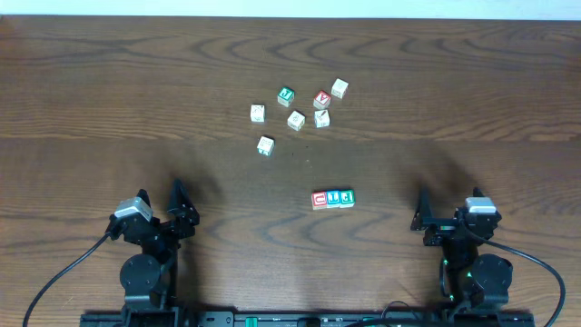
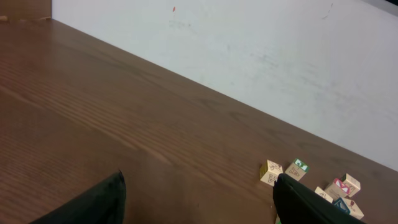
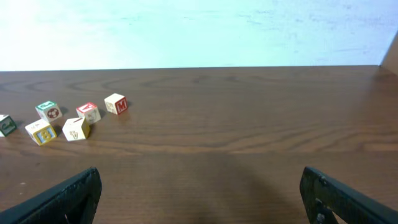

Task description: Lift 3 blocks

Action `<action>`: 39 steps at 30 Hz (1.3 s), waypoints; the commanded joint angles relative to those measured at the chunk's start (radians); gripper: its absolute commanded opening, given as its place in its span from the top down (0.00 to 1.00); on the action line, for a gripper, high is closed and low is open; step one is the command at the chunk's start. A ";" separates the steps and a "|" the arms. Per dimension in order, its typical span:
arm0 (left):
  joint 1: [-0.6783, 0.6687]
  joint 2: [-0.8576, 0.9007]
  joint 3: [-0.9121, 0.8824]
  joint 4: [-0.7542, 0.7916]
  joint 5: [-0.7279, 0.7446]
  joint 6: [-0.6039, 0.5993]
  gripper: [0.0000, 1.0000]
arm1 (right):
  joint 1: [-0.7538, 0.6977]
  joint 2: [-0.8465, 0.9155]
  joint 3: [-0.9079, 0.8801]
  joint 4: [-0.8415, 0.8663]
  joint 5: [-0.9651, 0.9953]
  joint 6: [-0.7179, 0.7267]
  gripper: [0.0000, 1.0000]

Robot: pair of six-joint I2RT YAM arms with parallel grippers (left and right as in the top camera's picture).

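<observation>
3 blocks (image 1: 333,198), touching row, lying on table (image 1: 91,109): prob. light, rigid wood, squeezing end faces advised; left pincer (image 1: 161,194), right pincer (image 1: 447,205) flanking row, both gaping wide, holding nothing.

Left tool (image 2: 198,190) and right tool (image 3: 199,183) both wide open, empty

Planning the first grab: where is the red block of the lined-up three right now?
Overhead view: the red block sits slightly right of centre, at the left end of a tight row, touching the blue block, with the teal block beyond.
</observation>
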 commanded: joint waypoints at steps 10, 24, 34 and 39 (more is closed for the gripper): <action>0.006 -0.004 -0.014 -0.047 -0.009 0.021 0.24 | -0.023 -0.009 -0.004 0.000 -0.016 -0.032 0.01; 0.006 -0.004 -0.014 -0.047 -0.009 0.020 0.24 | -0.023 -0.009 -0.004 0.001 -0.016 -0.032 0.01; 0.006 -0.004 -0.014 -0.047 -0.009 0.020 0.23 | -0.023 -0.009 -0.004 0.001 -0.016 -0.032 0.01; 0.006 -0.004 -0.014 -0.047 -0.009 0.020 0.24 | -0.023 -0.009 -0.004 0.001 -0.016 -0.032 0.01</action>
